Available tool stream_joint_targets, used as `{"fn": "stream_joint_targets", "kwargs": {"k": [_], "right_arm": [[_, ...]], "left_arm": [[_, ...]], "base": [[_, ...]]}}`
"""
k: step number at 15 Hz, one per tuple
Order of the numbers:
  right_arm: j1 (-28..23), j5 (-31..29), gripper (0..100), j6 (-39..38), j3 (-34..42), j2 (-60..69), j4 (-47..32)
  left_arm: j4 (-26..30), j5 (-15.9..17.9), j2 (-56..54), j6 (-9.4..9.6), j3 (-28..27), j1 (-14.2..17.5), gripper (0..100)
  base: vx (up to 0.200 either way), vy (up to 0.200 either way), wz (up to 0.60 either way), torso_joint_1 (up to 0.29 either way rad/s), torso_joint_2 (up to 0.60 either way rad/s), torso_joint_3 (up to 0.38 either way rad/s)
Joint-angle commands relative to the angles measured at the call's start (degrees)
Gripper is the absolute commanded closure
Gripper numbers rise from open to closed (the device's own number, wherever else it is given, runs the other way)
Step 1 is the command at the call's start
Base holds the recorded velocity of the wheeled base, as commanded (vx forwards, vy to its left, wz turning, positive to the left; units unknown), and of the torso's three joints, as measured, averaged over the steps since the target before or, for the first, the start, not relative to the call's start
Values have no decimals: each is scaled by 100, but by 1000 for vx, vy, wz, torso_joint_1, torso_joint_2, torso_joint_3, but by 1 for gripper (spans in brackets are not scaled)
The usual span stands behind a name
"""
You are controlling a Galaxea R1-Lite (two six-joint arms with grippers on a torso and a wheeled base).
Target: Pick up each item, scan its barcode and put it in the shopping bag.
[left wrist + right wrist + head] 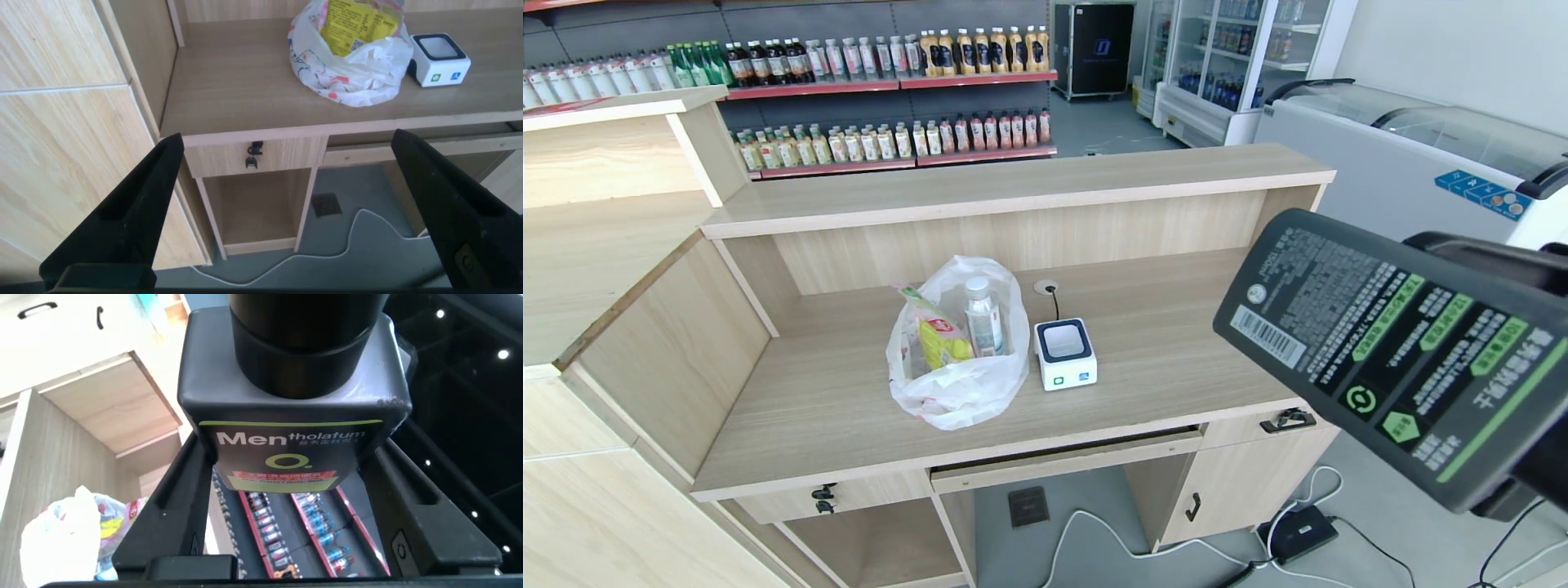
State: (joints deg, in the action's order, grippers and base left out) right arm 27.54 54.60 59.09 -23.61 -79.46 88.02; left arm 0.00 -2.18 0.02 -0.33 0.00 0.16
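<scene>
The flat, dark matte bottle (1405,351) with its barcode label is clamped in the right gripper (290,539), held up to the right of the pale wood counter (1176,343). On the counter a crinkled plastic shopping bag (956,384) sits just beside a boxy white scanner (1065,353). The left gripper (286,139) has its jaws apart. Drink shelves (890,57) line the back wall.

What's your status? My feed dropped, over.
Left gripper open, low before counter. Right gripper shut on dark bottle, raised. Scanner beside shopping bag, unobstructed.
</scene>
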Motion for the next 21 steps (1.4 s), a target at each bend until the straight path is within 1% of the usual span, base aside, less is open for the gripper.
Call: {"fn": "stream_joint_targets", "kwargs": {"k": [1,2,3,4,5,6,7,8,9,10,14,15,17,18,19,21], "right_arm": [[-3,-503,100,-73,-398,168,-584],[-3,-1101,100,-363,-820,299,-1234],[-3,-1496,100,-574,-1110,370,-1612],[-3,-1496,100,-574,-1110,370,-1612],[-56,-2946,100,-1286,-1928,422,-2473],[-205,-3562,100,-1734,-2174,396,-2693],[-416,-4159,100,-2165,-2394,378,-3098],[-688,-4546,100,-2455,-2525,378,-3528],[-917,-4704,100,-2639,-2587,378,-3818],[-1216,-4713,100,-2982,-2631,387,-4117],[-2086,-4696,100,-3808,-2657,203,-4240],[-2279,-4704,100,-4019,-2648,132,-4328],[-2763,-4731,100,-4195,-2613,-17,-4688],[-2859,-4722,100,-4256,-2578,-35,-4776],[-3000,-4722,100,-4476,-2455,-35,-4908],[-3176,-4757,100,-4670,-2121,36,-4926]], "left_arm": [[0,-2,-2,-2,0,2,0],[0,-2,-2,-2,0,2,0],[0,-2,-2,-2,0,2,0],[0,-2,-2,-2,0,2,0],[0,-2,-2,-2,0,2,0],[0,-2,-2,-2,0,2,0],[0,-2,-2,-2,0,2,0],[0,-2,-2,-2,0,2,0],[0,-2,-2,-2,0,2,0],[0,-2,-2,-2,0,2,0],[0,-2,-2,-2,0,2,0],[0,-2,-2,-2,0,2,0],[0,-2,-2,-2,0,-7,0],[0,-2,-2,-2,0,2,0],[0,-2,-2,-2,0,2,0],[0,-2,-2,-2,0,-7,0]], "base": [[0,0,0,0,0,0],[0,0,0,0,0,0],[0,0,0,0,0,0],[0,0,0,0,0,0],[0,0,0,0,0,0],[0,0,0,0,0,0],[0,0,0,0,0,0],[0,0,0,0,0,0],[0,0,0,0,0,0],[0,0,0,0,0,0],[0,0,0,0,0,0],[0,0,0,0,0,0],[0,0,0,0,0,0],[0,0,0,0,0,0],[0,0,0,0,0,0],[0,0,0,0,0,0]]}}
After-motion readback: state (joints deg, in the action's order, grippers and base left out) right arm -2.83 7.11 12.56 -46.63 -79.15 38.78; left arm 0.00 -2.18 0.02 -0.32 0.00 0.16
